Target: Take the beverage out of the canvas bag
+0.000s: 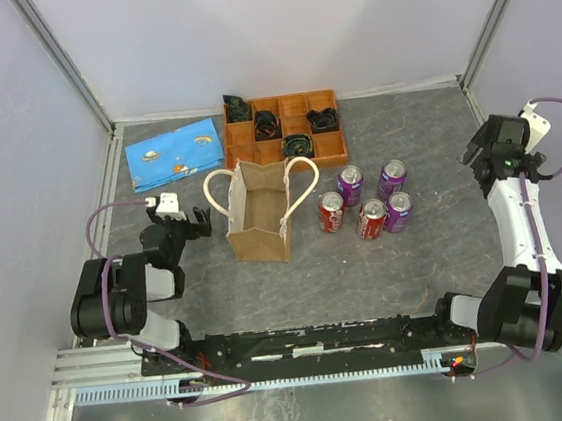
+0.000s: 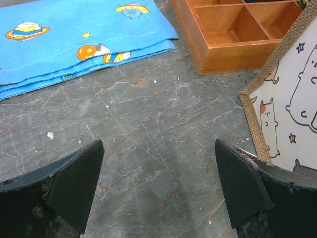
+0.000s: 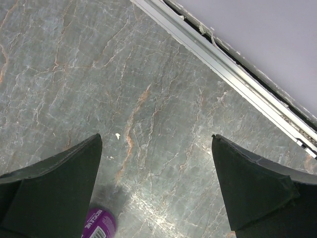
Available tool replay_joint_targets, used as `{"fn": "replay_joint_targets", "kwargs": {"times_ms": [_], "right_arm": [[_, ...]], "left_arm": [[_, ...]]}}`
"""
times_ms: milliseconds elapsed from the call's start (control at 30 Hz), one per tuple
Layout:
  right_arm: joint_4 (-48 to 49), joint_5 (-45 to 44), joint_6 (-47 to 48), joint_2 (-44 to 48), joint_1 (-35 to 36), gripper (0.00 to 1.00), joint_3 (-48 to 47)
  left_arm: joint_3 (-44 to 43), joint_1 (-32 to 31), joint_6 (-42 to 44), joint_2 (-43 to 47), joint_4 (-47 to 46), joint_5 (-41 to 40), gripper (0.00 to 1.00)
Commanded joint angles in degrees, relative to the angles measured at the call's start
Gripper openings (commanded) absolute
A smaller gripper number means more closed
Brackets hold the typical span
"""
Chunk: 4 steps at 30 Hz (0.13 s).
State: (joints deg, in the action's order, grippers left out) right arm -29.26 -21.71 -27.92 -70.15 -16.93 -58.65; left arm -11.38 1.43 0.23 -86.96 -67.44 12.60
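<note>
The tan canvas bag (image 1: 261,213) stands upright in the middle of the table, its mouth open and its two cream loop handles flopped outward. From above I see only its tan inside, with no beverage in it. Several beverage cans (image 1: 366,202), red and purple, stand in a cluster just right of the bag. My left gripper (image 1: 190,223) hovers open, a little left of the bag. In the left wrist view the bag's cat-print side (image 2: 292,109) is at the right, beyond the open left gripper (image 2: 158,168). My right gripper (image 1: 484,154) is open at the far right, apart from the cans; the right wrist view shows one purple can (image 3: 99,225) by its left finger.
An orange compartment tray (image 1: 283,130) holding dark small items sits behind the bag. A blue printed cloth (image 1: 174,151) lies at the back left. Metal rails (image 3: 223,64) and grey walls border the table.
</note>
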Motion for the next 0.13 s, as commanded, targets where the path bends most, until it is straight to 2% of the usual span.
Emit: {"fn": "replay_joint_targets", "kwargs": {"times_ms": [0,100], "right_arm": [[0.17,-4.23,-1.18,0.09,0.53,0.99,-2.22],[0.47,-3.47,-1.08,0.14,0.69,0.99,-2.20]], "left_arm": [[-0.13,0.24,2.75,0.39,-2.96,0.85,0.99],[-0.14,0.24,2.76,0.46,-2.95,0.84,0.99]]}}
